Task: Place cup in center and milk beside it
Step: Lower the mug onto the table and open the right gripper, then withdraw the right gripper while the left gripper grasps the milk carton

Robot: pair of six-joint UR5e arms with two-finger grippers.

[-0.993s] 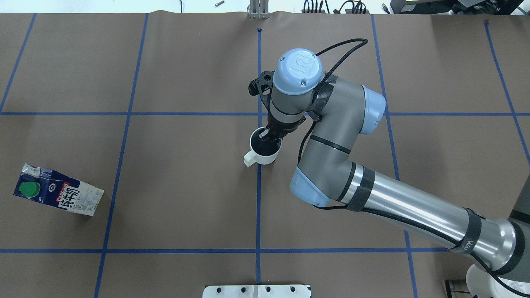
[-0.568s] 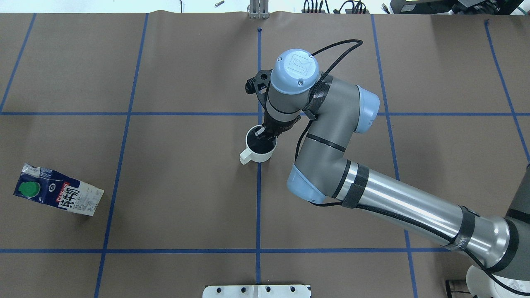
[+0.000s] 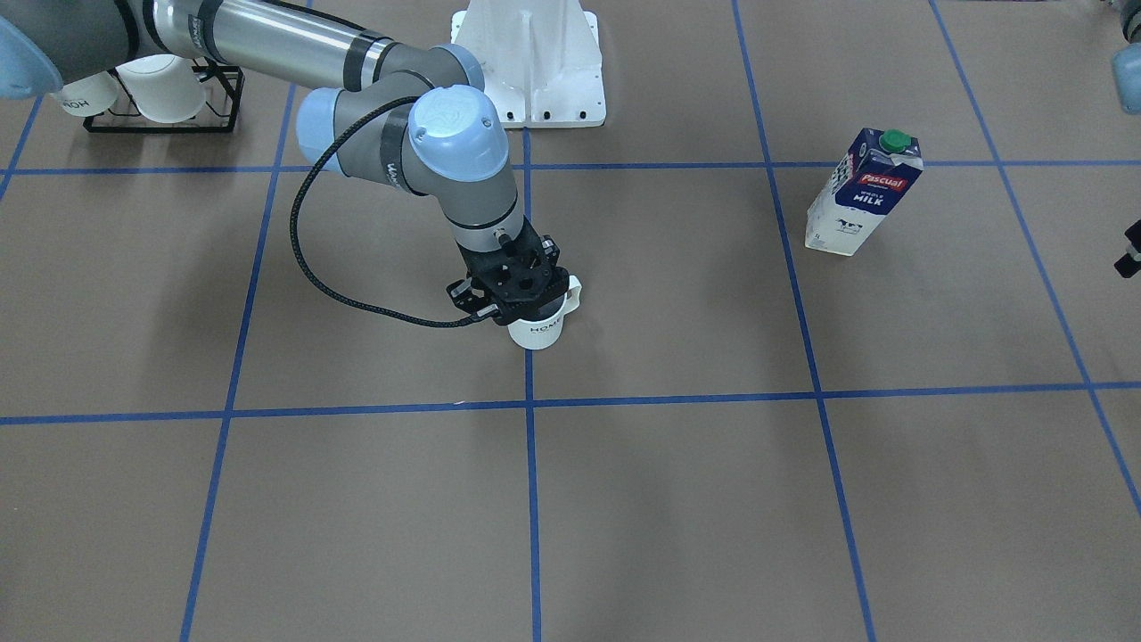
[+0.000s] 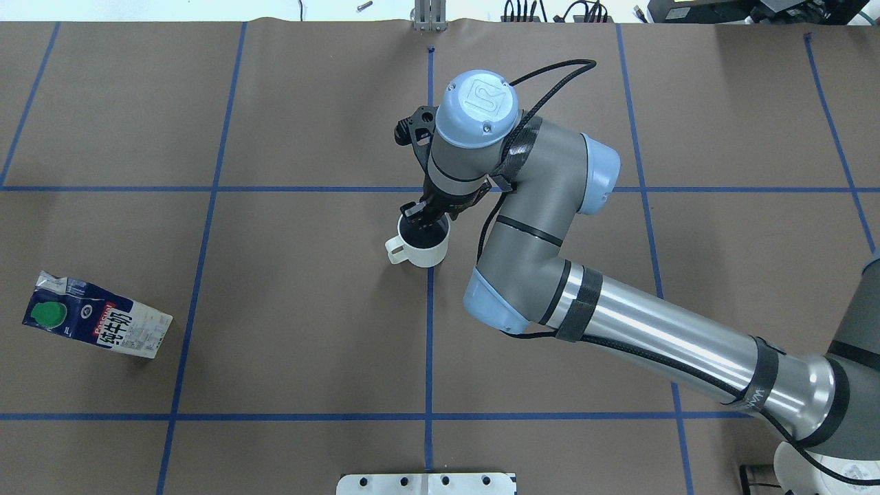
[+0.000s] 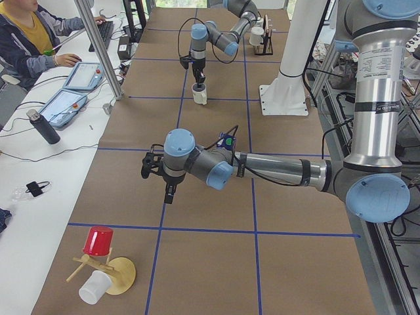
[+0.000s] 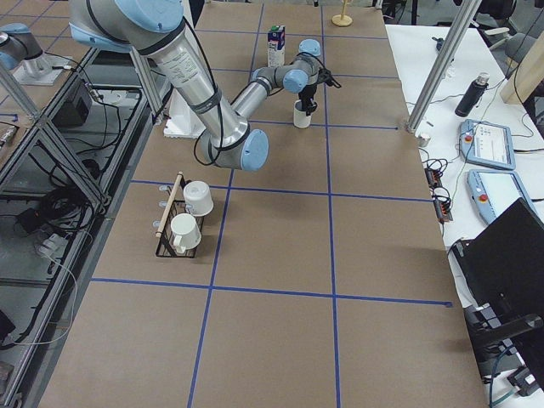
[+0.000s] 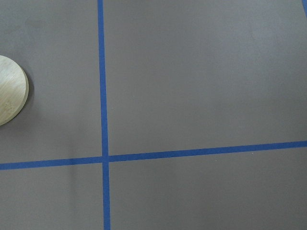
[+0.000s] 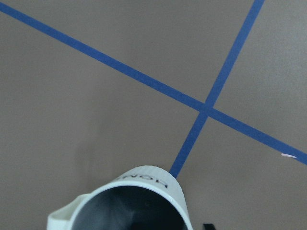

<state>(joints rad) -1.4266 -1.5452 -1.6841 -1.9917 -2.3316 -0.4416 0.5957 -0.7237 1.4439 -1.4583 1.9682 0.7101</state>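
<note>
The cup (image 4: 421,249), a small white mug with "HOME" lettering, stands upright at the central blue tape line (image 4: 429,330), its handle towards the left of the overhead view. My right gripper (image 4: 421,214) is opening at its far rim, one finger inside. The cup also shows in the front view (image 3: 537,331) below the gripper (image 3: 520,301), and in the right wrist view (image 8: 139,201). Whether it touches the table I cannot tell. The milk (image 4: 96,323) stands far left, untouched, and shows in the front view (image 3: 863,192). My left gripper (image 5: 169,194) hangs over bare table; I cannot tell whether it is open or shut.
A black wire rack (image 3: 165,94) with two white mugs stands near the robot's right side. The white arm base (image 3: 533,62) is at the table's robot side. A wooden stand with a red cup (image 5: 100,240) is at the table's left end. A wooden disc (image 7: 7,96) lies under the left wrist.
My right arm has carried the cup a short way left, from just right of the central tape line onto its left side. The milk has not moved.
</note>
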